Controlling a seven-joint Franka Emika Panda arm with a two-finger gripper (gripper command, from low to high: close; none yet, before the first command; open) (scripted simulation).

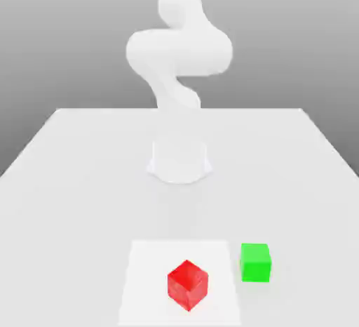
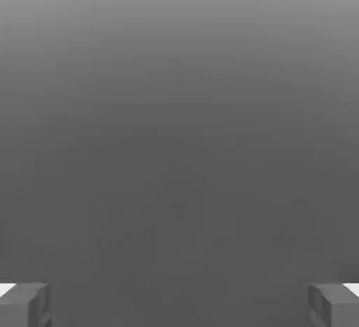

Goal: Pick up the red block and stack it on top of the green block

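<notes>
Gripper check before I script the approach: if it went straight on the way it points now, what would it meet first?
Probably nothing near: between the open gripper fingertips the hand view has just plain grey surface, depth unclear.

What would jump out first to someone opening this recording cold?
The two bright cubes near the front of the pale table: the red block, turned corner-forward on a lighter square patch, and the green block just off that patch on the exterior view's right, apart from it. Behind them rises the white arm; in the hand view the gripper stands wide open, holding nothing.
</notes>
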